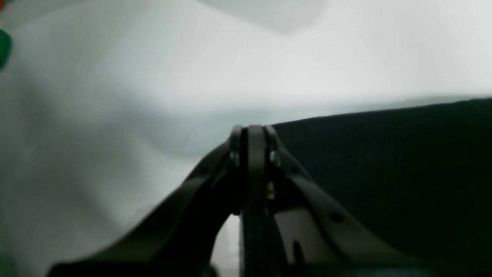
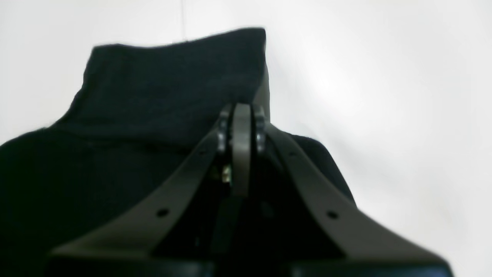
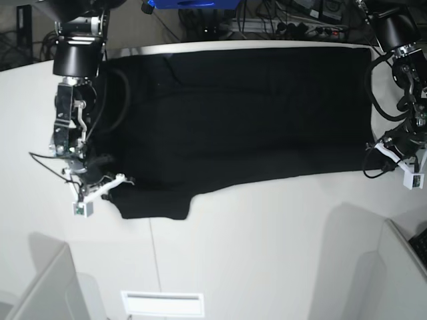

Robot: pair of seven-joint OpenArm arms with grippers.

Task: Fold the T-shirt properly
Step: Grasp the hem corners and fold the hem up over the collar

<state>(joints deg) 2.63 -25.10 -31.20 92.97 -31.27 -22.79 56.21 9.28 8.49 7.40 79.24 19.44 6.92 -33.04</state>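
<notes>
The black T-shirt (image 3: 240,113) is held up off the white table along its near edge by both grippers, its far part on the table (image 3: 253,253), plain side up, with no print showing. In the base view my right gripper (image 3: 125,179) is at the shirt's near left corner by a sleeve. In the right wrist view this gripper (image 2: 241,109) is shut with black cloth (image 2: 165,88) bunched around its tips. My left gripper (image 3: 371,145) is at the shirt's right edge. In the left wrist view it (image 1: 251,130) is shut right where the cloth's edge (image 1: 384,161) ends.
Cables and equipment (image 3: 293,20) crowd the far edge behind the table. Grey raised panels stand at the near left (image 3: 40,280) and near right (image 3: 400,267). A green object (image 1: 4,46) shows at the left wrist view's left edge.
</notes>
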